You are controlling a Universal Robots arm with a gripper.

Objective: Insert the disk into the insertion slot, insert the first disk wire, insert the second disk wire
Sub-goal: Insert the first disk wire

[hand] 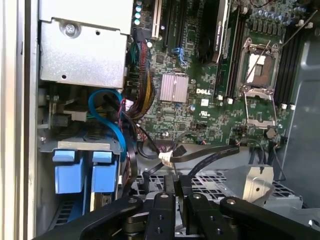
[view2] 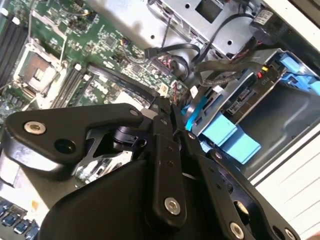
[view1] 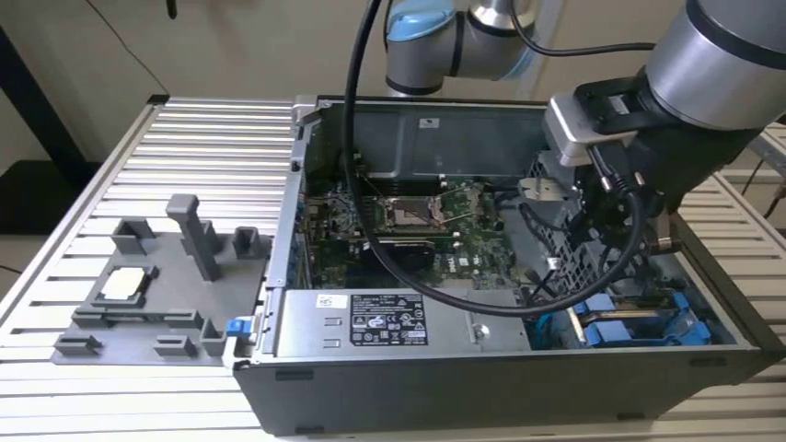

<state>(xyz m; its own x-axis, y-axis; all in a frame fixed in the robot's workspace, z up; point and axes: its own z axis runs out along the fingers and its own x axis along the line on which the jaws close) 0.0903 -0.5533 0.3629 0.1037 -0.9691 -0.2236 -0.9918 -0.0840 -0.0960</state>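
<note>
Big open computer case [view1: 368, 391] sits on the slatted counter [view1: 197, 157], and the arm [view1: 719, 64] reaches down into it at the exterior view's right. The green motherboard [view1: 406, 216] lies bare mid-case. The disk [view2: 227, 132], in its blue frame, sits in the slot [view2: 287, 117] just beside the silver power box [view1: 393, 322]. The black fingers [hand: 170, 187] are pressed together near it, with a black wire [hand: 200, 155] right at their tips. Whether it's pinched, I can't tell.
</note>
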